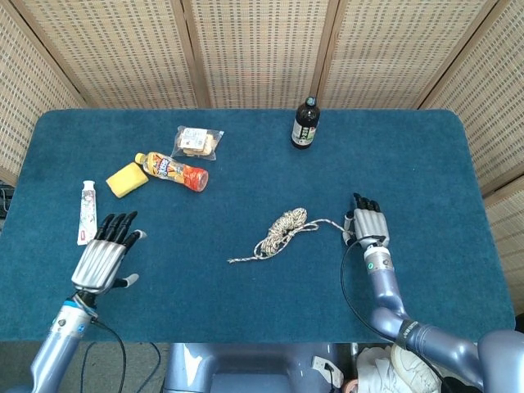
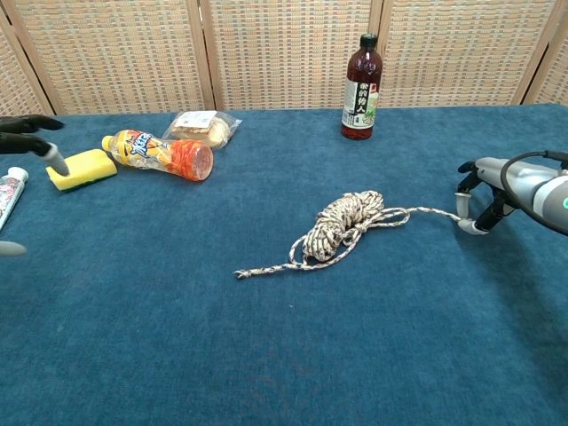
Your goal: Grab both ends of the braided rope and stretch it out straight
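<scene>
The braided rope [image 1: 285, 227] [image 2: 344, 224] lies mid-table as a loose coil. Its free end [image 1: 232, 260] [image 2: 240, 273] trails toward the front left. The other end runs right to my right hand [image 1: 369, 223] [image 2: 484, 191], which pinches it at the fingertips just above the cloth. My left hand [image 1: 106, 254] [image 2: 27, 142] hovers over the table's left side with its fingers spread and nothing in it. It is well to the left of the rope's free end.
A dark bottle [image 1: 305, 124] [image 2: 361, 87] stands at the back. At the left lie an orange drink bottle [image 1: 172, 171] [image 2: 158, 153], a yellow sponge [image 1: 127, 179] [image 2: 82, 168], a snack packet [image 1: 198, 142] [image 2: 200, 127] and a toothpaste tube [image 1: 87, 211] [image 2: 7, 197], close to my left hand.
</scene>
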### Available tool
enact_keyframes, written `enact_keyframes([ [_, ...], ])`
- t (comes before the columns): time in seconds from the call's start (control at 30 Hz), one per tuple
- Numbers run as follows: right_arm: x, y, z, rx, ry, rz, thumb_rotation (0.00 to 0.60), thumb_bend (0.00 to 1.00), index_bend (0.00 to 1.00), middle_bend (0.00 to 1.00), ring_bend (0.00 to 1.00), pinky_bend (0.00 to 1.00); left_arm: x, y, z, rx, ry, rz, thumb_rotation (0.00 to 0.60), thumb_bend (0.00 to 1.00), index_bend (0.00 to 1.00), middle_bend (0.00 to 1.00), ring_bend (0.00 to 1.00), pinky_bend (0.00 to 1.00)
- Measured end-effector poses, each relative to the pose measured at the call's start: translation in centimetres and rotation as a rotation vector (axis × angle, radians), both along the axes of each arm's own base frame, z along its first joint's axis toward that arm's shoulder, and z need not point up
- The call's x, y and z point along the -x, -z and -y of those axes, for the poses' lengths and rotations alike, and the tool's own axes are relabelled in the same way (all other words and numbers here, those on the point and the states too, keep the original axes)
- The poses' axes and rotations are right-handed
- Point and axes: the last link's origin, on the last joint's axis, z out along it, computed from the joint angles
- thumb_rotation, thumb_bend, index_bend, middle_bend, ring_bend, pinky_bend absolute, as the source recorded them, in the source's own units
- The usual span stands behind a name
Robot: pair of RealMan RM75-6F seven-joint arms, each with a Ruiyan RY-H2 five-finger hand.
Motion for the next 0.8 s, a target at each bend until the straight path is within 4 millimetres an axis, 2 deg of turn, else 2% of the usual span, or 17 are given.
enact_keyframes([
  [0.13, 0.0, -0.1, 0.0, 0.000, 0.000, -0.006, 0.600, 0.48, 0.66, 0.00, 0.00, 0.00, -2.5, 3.4, -2.6, 0.123, 0.058, 0.025, 0.600, 0.09, 0.44, 0.00, 0.00, 0.00],
  [0.43, -0.2, -0.2, 0.0, 0.000, -0.002, -0.016, 0.600, 0.48, 0.66, 0.00, 0.00, 0.00, -8.2, 9.9, -5.9, 0.286, 0.111, 0.094, 0.600, 0.15, 0.45, 0.00, 0.00, 0.00],
  [0.67, -0.4, -0.2, 0.2, 0.001, 0.004, -0.014, 0.600, 0.47, 0.67, 0.00, 0.00, 0.00, -11.1, 12.7, -7.5, 0.314, 0.105, 0.082, 0.600, 0.19, 0.45, 0.00, 0.00, 0.00],
  [0.8, -0.3, -0.3, 0.3, -0.001, 0.009, -0.017, 0.600, 0.48, 0.67, 0.00, 0.00, 0.00, -11.9, 13.9, -8.1, 0.331, 0.082, 0.061, 0.600, 0.21, 0.45, 0.00, 0.00, 0.00],
])
